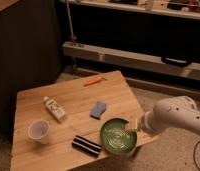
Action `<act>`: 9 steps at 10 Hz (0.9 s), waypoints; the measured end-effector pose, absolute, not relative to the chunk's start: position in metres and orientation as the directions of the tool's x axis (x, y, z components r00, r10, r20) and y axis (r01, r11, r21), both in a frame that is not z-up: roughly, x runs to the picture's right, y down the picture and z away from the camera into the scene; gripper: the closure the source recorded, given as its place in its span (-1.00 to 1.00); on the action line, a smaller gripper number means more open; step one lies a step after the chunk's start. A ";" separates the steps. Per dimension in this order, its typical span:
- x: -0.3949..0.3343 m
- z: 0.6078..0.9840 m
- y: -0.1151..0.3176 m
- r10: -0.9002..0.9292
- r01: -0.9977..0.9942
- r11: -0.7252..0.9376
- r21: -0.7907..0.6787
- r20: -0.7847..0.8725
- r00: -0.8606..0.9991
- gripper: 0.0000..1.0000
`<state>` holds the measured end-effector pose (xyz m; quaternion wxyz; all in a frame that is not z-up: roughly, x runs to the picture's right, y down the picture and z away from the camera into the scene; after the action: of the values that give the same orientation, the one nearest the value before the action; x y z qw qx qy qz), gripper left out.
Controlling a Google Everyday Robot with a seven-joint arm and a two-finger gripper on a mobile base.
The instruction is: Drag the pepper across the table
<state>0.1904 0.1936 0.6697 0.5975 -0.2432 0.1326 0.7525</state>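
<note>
A smooth, rounded white arm (179, 118) tapers to a small pale pincer (136, 125) at the edge of the surface (68, 95).

The tabletop (68, 95) is pale wood in planks, matt, with visible grain. The pepper (94, 80) has smooth orange skin. The cup (39, 131) looks like thin translucent plastic. The green plate (104, 131) is glossy. The end effector (135, 126), at the plate's right rim, ends an arm (175, 117) with a smooth white shell.
</note>
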 end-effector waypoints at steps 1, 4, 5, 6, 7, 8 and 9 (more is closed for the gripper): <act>0.191 0.670 0.194 0.835 -0.964 -0.251 -0.091 -0.524 -0.168 -0.46; 0.190 0.670 0.194 0.835 -0.964 -0.251 -0.091 -0.524 -0.168 -0.46; 0.190 0.670 0.194 0.835 -0.964 -0.251 -0.091 -0.524 -0.168 -0.46; 0.190 0.670 0.193 0.835 -0.964 -0.251 -0.091 -0.524 -0.168 -0.46; 0.191 0.673 0.191 0.835 -0.963 -0.252 -0.092 -0.525 -0.168 -0.46; 0.187 0.680 0.184 0.835 -0.963 -0.251 -0.095 -0.525 -0.166 -0.46; 0.184 0.689 0.175 0.835 -0.963 -0.251 -0.096 -0.525 -0.166 -0.46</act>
<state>0.1836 0.1754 0.6890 0.5978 -0.2448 0.1307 0.7521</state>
